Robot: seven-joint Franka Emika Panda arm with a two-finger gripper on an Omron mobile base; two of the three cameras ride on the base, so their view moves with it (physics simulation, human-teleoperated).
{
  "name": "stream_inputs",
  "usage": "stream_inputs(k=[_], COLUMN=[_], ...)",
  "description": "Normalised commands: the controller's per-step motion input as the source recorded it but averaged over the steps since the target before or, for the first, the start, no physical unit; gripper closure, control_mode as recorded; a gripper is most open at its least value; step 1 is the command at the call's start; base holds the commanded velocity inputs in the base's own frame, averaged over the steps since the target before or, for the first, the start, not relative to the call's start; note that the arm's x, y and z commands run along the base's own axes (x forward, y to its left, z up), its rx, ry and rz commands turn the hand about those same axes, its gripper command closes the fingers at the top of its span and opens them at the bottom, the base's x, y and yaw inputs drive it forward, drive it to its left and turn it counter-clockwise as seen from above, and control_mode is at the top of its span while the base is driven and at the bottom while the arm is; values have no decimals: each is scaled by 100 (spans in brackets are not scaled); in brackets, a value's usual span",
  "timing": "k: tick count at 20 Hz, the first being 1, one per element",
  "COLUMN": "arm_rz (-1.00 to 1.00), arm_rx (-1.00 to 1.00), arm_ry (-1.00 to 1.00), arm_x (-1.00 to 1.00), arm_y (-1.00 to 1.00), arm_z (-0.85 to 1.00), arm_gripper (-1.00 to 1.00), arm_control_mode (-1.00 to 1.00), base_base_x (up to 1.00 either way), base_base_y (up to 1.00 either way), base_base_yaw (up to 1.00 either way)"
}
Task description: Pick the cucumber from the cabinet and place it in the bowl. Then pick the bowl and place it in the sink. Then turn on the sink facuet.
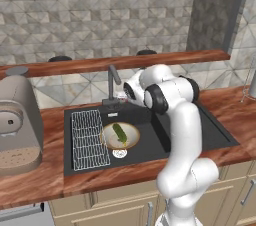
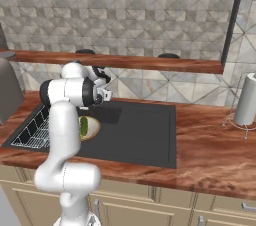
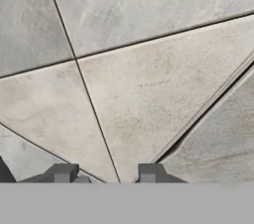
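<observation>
The white arm folds forward over the large black rectangular sink (image 1: 200,130), its gripper (image 3: 105,172) facing the tiled wall (image 3: 149,69) with jaws fairly narrow, nothing visibly between them, beside the slender dark grey tap (image 1: 113,82), while the small dark green cucumber (image 1: 119,132) lies in the cream olive-rimmed bowl (image 1: 131,130) in the basin.

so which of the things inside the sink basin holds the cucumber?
The bowl, cream and round, with the cucumber lying in it. The wire rack to its left is rectangular and bare.

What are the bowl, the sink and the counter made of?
The bowl looks like glazed ceramic: smooth cream with an olive rim. The sink looks like matte black stone or composite: flat, no shine. The counter looks like polished reddish wood, with streaky grain.
</observation>
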Motion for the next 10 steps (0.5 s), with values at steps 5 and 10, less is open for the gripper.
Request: stream_inputs(k=[5, 10], arm_rz=[-13, -14], arm_rx=[11, 23], arm_ry=[11, 10], arm_x=[0, 0], arm_y=[-60, -97], arm_z=[-19, -11], arm_gripper=[100, 100], arm_control_mode=[-100, -100], base_base_x=[0, 0], base_base_y=[0, 0], base_base_yaw=[0, 0])
